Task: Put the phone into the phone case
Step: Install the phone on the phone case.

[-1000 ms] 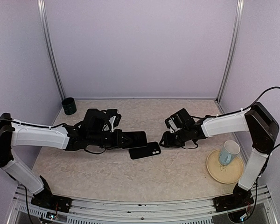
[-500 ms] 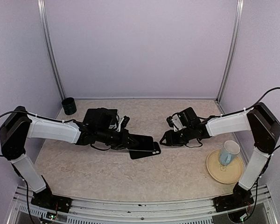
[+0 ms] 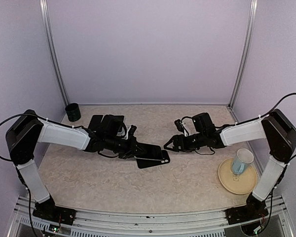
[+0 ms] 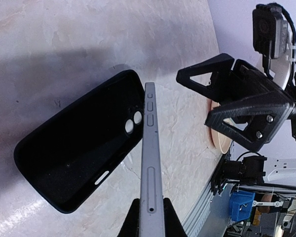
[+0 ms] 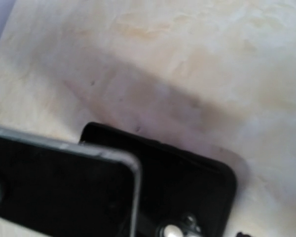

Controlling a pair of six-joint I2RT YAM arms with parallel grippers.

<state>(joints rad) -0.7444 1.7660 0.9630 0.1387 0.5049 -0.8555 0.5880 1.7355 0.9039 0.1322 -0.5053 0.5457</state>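
A beige, marbled tabletop [image 3: 113, 182] is spread beneath the jaws of the left gripper [image 3: 136, 150] and the right gripper [image 3: 166, 145]. Well beyond both pairs of jaws, a plain lilac back wall [image 3: 148, 49] is seen. It is met by lilac side walls at a left upright [image 3: 52, 54] and a right upright [image 3: 242, 54], both of metal. Behind the jaws, the table is bounded by a metal rail [image 3: 148, 217]. Soft, even light is cast, and a faint shadow [image 5: 153, 94] is laid on the tabletop ahead of the right jaws.
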